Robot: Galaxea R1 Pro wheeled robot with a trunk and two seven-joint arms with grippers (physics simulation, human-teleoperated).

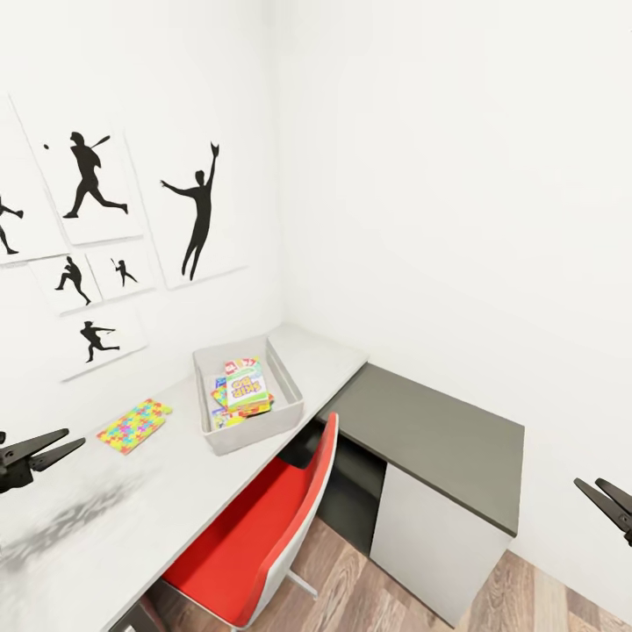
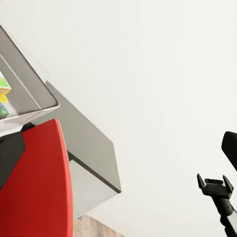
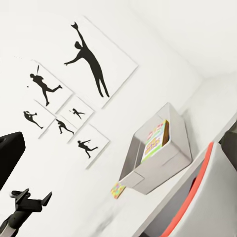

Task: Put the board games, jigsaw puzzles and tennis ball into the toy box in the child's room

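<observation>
On the worktop [image 1: 132, 518], one jigsaw puzzle [image 1: 133, 425] lies beside the toy box [image 1: 247, 432], which holds the SKIP-BO game [image 1: 247, 384]. Left claw [image 1: 54, 448], jaws apart and empty, should descend squarely; right claw [image 1: 606, 502] also apart.

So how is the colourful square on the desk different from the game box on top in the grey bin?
The small multicoloured mosaic puzzle square lies bare on the light-grey desk top, outside the grey rectangular bin; the yellow-green-red SKIP-BO game box sits inside it, on other boxes. The square carries a mosaic pattern, the box big lettering. Both are flat and brightly coloured.
</observation>
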